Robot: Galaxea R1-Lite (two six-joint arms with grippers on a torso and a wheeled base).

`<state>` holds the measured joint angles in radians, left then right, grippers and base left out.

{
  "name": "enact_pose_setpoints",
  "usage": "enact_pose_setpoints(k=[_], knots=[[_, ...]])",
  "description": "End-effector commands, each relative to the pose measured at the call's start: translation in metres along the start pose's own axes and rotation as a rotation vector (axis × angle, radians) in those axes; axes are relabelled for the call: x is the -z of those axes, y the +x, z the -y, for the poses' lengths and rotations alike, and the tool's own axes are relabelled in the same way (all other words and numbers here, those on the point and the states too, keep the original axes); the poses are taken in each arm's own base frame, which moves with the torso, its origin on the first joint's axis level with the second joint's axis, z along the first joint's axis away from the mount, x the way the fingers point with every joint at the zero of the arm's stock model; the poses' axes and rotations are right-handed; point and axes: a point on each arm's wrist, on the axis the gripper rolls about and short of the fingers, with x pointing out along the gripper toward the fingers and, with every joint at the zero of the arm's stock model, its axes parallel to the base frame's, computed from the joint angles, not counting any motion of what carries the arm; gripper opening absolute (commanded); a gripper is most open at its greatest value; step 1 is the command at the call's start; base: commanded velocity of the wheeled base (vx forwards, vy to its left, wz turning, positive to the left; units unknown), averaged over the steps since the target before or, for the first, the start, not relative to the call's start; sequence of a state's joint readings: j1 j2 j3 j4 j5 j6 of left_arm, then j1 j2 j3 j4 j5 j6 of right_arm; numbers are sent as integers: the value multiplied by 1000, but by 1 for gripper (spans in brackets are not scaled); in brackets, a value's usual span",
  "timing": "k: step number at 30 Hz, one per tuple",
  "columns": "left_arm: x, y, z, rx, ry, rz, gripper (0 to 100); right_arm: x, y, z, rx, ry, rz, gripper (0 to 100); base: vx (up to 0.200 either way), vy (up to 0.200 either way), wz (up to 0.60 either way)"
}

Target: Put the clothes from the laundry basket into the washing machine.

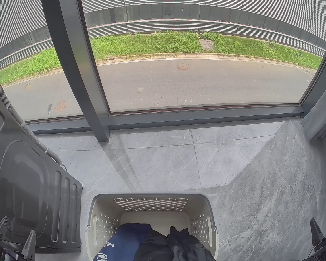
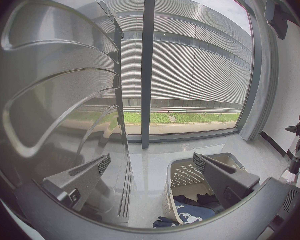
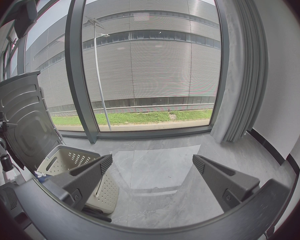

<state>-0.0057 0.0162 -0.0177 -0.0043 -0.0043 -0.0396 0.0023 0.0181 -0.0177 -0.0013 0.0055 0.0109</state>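
**Tool state.** My left tool point(image 2: 150, 158) and my right tool point(image 3: 151, 157) are both spread wide and hold nothing. Each hangs low at its own side of the laundry basket point(image 1: 97, 218), apart from it.

**Work items.** The basket stands on the grey floor point(image 1: 242, 171), directly before me. The clothes lie in its near end: a navy garment point(image 1: 125, 240) on my left, and a black garment point(image 1: 177, 245) bunched against it on my right. The far end of the basket shows bare bottom. The dark ribbed panel just beside the basket on my left I take to be the washing machine point(image 1: 25, 185) — I cannot tell where its door is.

**Step in hand.** My judgement: nothing is loaded yet, so the first pick comes next.

1. Use the left tool for the navy garment, since it lies on the machine side.
2. Bring the tool over the basket rim, then straight down, so no finger catches the perforated wall.
3. Aim at a raised fold, not at flat cloth, and push in before closing so that the fingers gather a good thickness.
4. Lift slowly. The two garments touch, and the black one may drag along or hang over the rim.
5. Find the machine's opening before swinging across — the panel facing me offers no way in.
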Motion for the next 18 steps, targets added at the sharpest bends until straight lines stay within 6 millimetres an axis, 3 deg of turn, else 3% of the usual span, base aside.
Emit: enact_pose_setpoints(k=[1,18], knots=[[5,0,0,1,0,-1,100,5,0,0,-1,0,-7,100,0,0,0],[5,0,0,1,0,-1,100,5,0,0,-1,0,-9,100,0,0,0]])
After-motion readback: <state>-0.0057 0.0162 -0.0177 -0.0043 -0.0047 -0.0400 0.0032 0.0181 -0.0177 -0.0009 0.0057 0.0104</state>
